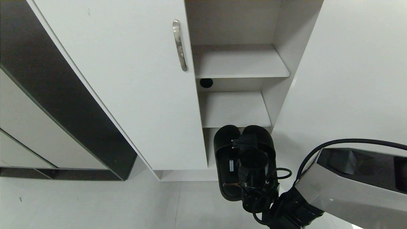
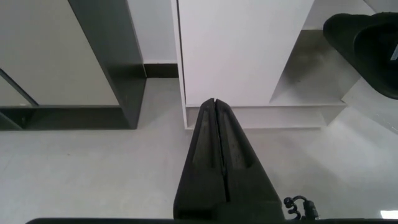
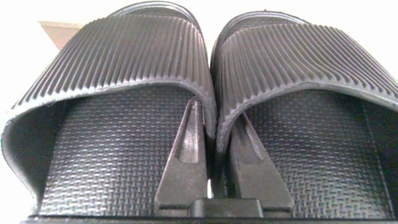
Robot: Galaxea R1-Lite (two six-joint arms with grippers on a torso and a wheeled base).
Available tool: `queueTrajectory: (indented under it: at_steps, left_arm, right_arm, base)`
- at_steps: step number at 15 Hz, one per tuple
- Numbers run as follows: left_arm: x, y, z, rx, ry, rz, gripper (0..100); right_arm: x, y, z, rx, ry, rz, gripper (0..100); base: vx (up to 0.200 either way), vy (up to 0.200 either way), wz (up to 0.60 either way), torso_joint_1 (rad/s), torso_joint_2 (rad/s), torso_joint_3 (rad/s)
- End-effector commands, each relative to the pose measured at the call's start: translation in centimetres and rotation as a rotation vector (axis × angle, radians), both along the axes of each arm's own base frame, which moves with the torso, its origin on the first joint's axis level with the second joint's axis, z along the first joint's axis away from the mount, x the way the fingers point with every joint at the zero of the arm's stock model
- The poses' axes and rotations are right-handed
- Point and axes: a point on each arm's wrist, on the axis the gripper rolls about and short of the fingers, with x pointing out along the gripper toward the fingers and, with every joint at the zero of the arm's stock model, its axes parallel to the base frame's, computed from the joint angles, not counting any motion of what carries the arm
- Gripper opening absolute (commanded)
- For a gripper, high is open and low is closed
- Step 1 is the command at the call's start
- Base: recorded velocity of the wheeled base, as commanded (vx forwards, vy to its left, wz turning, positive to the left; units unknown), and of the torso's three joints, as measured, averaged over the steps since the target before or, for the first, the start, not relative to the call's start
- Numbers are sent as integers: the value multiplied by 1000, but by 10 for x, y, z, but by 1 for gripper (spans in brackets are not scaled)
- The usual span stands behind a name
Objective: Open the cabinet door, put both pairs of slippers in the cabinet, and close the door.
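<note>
Head view shows the cabinet [image 1: 238,60] at the top centre of the frame, its right door [image 1: 349,79] swung open at the right and its left door [image 1: 127,79] shut, with a metal handle [image 1: 179,44] near that door's edge. Two bare shelves [image 1: 235,108] sit inside, one above the other. A pair of black slippers [image 1: 227,159] hangs at lower centre, side by side, toes toward the cabinet's bottom compartment and heels out over the floor [image 1: 95,203]. The right claw [image 3: 216,118] grips the pair, one finger inside each slipper, pinching the two inner walls together. In the left wrist view the left claw [image 2: 214,109] is closed on nothing, above the floor in front of the cabinet's base.
</note>
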Motion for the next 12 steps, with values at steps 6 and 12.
queueTrajectory:
  at_steps: [6,12]
  left_arm:
    - [0,0,0,0,1,-2,0]
    - [0,0,0,0,1,1,0]
  right_arm:
    - [2,-1,3,5,-9,-5,0]
    - [6,0,-3,13,-12,-5,0]
  base:
    - [200,0,0,2,0,1]
    - [100,0,0,4,2,0]
